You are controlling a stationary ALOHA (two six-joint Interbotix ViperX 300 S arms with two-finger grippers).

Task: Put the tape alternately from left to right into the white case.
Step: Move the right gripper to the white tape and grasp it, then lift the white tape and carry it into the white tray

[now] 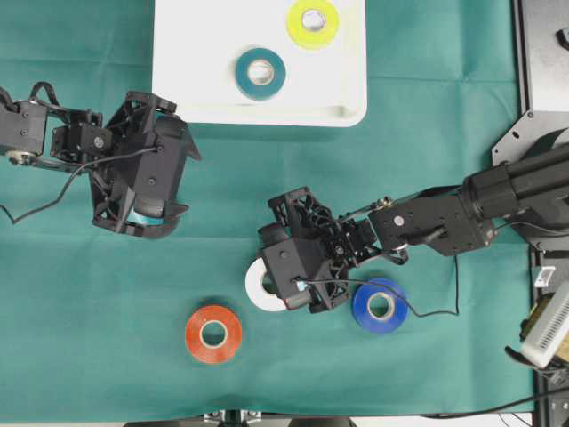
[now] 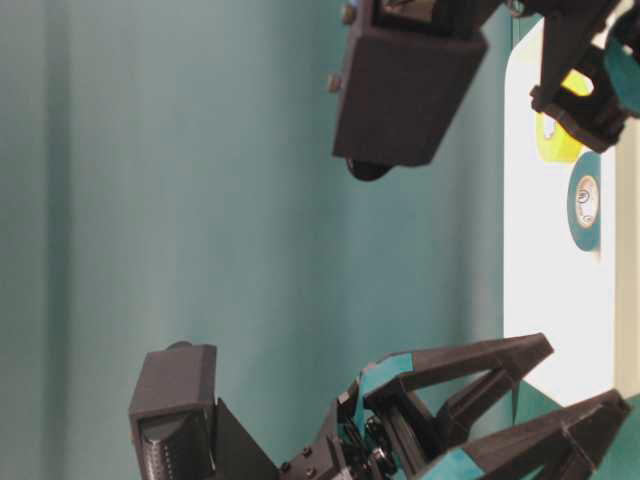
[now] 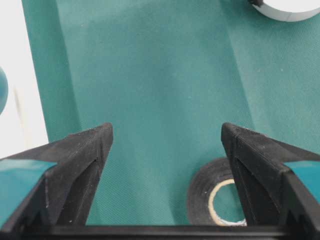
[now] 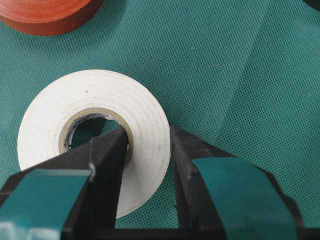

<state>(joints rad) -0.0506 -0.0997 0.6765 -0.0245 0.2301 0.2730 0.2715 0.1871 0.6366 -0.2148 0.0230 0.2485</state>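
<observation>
White roll [image 1: 260, 283] at lower centre of the overhead frame, more than half hidden under the right gripper [image 1: 298, 289]; only a pale crescent visible there. From the right wrist view, white roll [image 4: 95, 137] flat on woven green cloth [image 4: 240, 75], smooth matte face, tan core; one finger [image 4: 107, 165] inside the core hole, the other [image 4: 187, 165] outside the rim, wall of the roll pinched between. Red roll [image 4: 47, 15] cut off at the top left edge of that frame.

Left gripper [image 1: 151, 218] at middle left overhead, spread wide and grasping nothing. From the left wrist view, black roll [image 3: 212, 195] low and right of centre, partly hidden behind the right-hand finger [image 3: 250, 165] and cropped by the frame bottom; glossy black band, cream core.

White case [image 1: 178, 89] at top centre overhead, upper edge cut off; smooth plastic, rounded corners, raised rim. Inside: teal roll [image 1: 260, 73] toward the lower middle, yellow roll [image 1: 313, 22] toward the upper right, apart from each other.

On the cloth at lower frame: red roll [image 1: 213, 334] left of centre, blue roll [image 1: 380, 305] right of centre, just beside the right gripper.
</observation>
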